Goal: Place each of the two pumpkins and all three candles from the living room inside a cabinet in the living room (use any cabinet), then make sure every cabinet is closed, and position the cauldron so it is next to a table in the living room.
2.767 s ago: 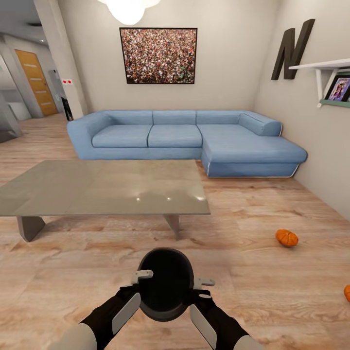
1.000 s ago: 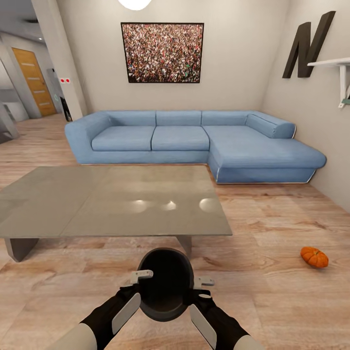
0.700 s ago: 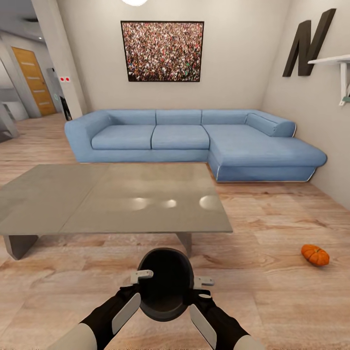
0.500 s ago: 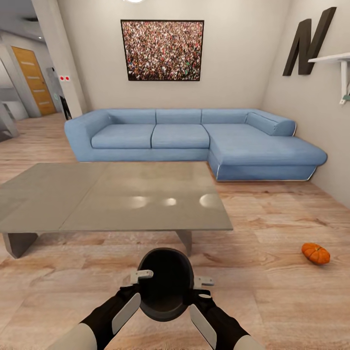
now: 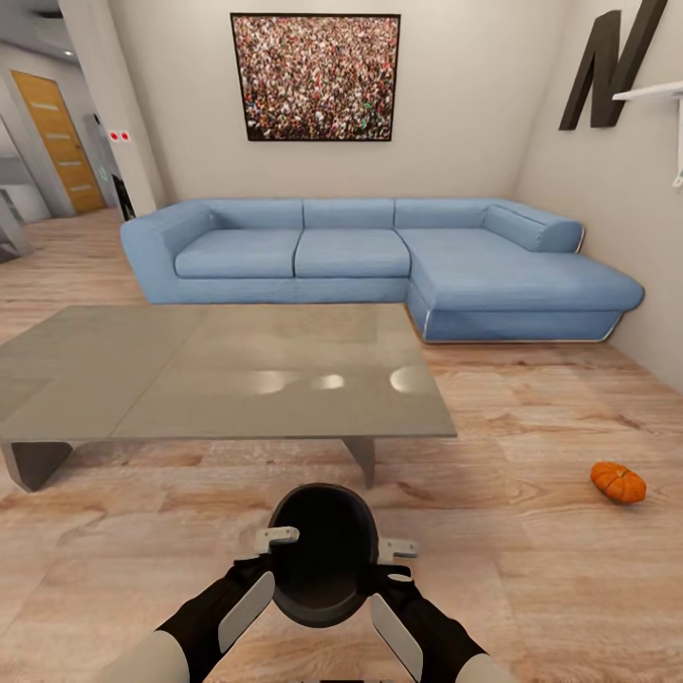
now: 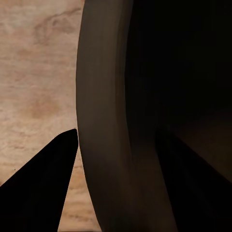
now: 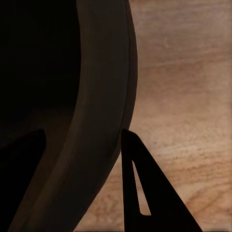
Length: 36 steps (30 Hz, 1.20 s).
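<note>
I hold the black cauldron (image 5: 323, 555) low in front of me, over the wood floor, mouth turned toward the camera. My left gripper (image 5: 269, 562) is shut on its left rim and my right gripper (image 5: 389, 563) on its right rim. In the left wrist view the cauldron's wall (image 6: 104, 96) runs between the two dark fingers (image 6: 43, 186); the right wrist view has the wall (image 7: 99, 96) beside a finger (image 7: 140, 188). The grey glossy table (image 5: 218, 370) stands just beyond the cauldron. One orange pumpkin (image 5: 618, 482) lies on the floor to the right. Candles and cabinet are out of view.
A blue corner sofa (image 5: 379, 261) fills the far wall behind the table, under a framed picture (image 5: 315, 78). A side wall with a black letter N (image 5: 607, 66) bounds the right. A hallway with a wooden door (image 5: 57, 142) opens at far left.
The whole view has shifted: the camera has come closer to the table and sofa. The cauldron stays gripped in both grippers in the same place relative to me.
</note>
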Tool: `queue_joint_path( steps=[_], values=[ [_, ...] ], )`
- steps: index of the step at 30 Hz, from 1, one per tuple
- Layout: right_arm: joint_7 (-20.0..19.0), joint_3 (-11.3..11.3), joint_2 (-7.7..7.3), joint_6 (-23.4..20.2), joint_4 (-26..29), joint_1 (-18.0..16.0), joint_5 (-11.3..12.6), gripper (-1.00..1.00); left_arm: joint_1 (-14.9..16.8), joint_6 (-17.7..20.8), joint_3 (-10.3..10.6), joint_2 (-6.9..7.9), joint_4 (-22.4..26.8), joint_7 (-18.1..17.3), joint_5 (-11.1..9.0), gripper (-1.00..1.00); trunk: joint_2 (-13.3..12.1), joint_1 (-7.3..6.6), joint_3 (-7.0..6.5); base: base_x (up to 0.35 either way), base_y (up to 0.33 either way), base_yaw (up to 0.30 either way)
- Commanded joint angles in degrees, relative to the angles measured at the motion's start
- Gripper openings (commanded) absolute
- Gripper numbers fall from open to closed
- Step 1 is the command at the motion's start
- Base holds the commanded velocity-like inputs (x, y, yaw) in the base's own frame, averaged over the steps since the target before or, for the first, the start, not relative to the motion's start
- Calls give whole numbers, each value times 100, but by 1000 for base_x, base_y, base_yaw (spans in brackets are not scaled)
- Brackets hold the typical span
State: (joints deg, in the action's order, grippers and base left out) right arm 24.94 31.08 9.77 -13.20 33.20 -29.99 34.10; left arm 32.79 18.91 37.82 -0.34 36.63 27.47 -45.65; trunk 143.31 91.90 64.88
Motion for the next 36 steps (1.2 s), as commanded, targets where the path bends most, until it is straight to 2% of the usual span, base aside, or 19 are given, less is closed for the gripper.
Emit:
queue_joint_path(
  steps=[1,17,36],
  values=[
    [28,47,-2,2,187,-6,96,-100,8,34,-1,10,11,47,109,-100,5,0,27,0,0,0],
    [28,48,-2,2,187,-6,94,-100,8,34,-25,17,11,47,109,-100,6,3,50,9,0,0],
    [28,47,-2,2,187,-6,89,-100,8,34,-31,17,11,47,109,-100,6,3,50,159,0,0]
  ],
)
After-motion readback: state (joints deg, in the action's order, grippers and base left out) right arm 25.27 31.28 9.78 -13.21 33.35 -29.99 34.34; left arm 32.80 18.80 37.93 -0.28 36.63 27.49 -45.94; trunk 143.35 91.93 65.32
